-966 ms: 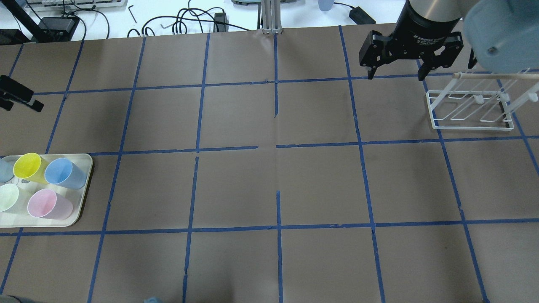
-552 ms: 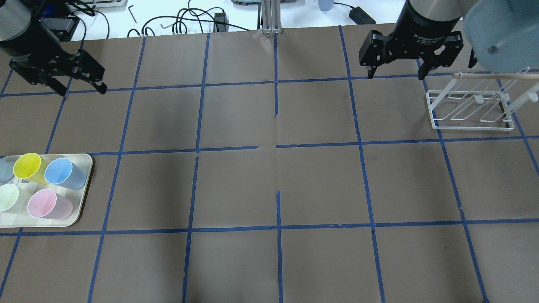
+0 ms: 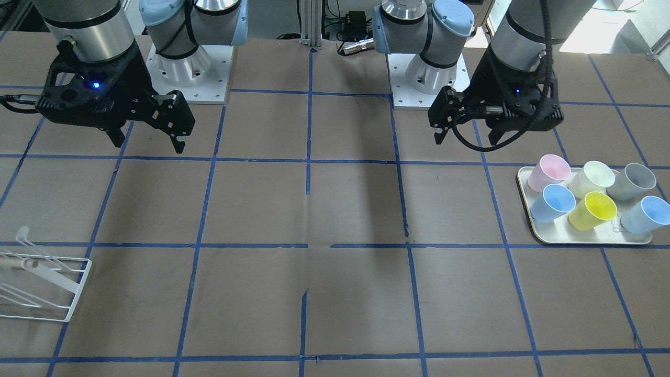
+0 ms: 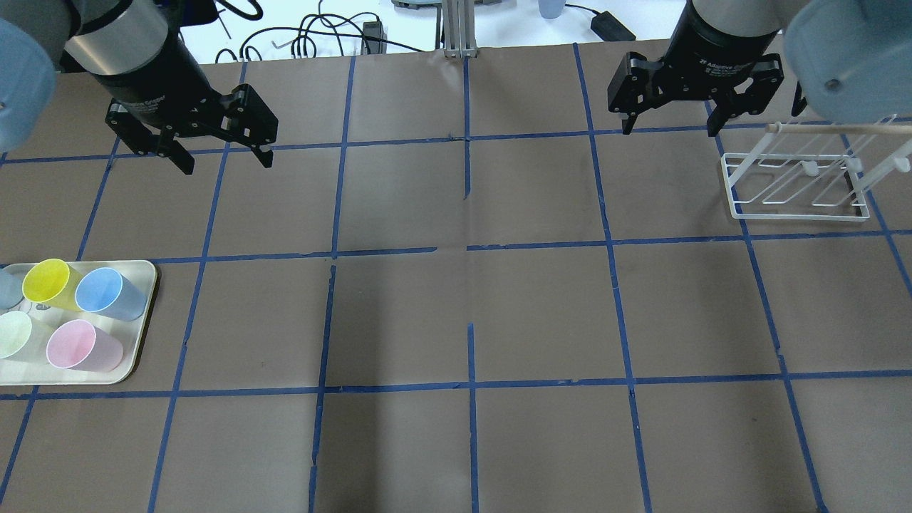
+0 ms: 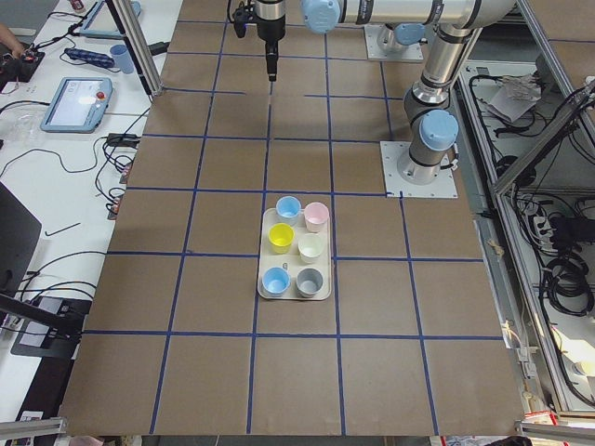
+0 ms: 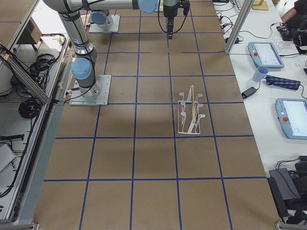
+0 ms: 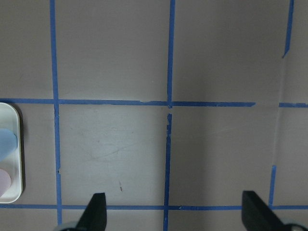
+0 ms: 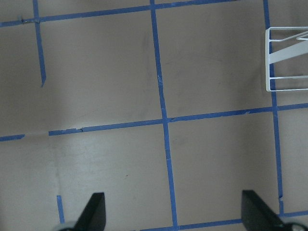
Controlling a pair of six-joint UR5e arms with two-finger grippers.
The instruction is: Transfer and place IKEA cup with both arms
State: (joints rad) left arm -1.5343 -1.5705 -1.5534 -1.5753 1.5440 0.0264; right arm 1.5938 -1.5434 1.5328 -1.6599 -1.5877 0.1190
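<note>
The bright yellow IKEA cup (image 4: 44, 281) stands upright in a cream tray (image 4: 146, 313) at the table's left, among blue, pink, pale cream and grey cups. It also shows in the front view (image 3: 594, 209) and the left side view (image 5: 281, 238). My left gripper (image 4: 228, 165) is open and empty, high over the far left of the table, well beyond the tray. It also shows in the front view (image 3: 466, 142) and its own wrist view (image 7: 175, 211). My right gripper (image 4: 670, 132) is open and empty at the far right; it also shows in the front view (image 3: 149, 146).
A white wire rack with a wooden rod (image 4: 798, 182) stands at the far right, just right of my right gripper; it also shows in the right wrist view (image 8: 288, 57). Brown paper with blue tape lines covers the table. Cables lie beyond its far edge.
My left arm has swung in from the left edge toward the right, over the table's far left. The right arm and the cups have not moved.
</note>
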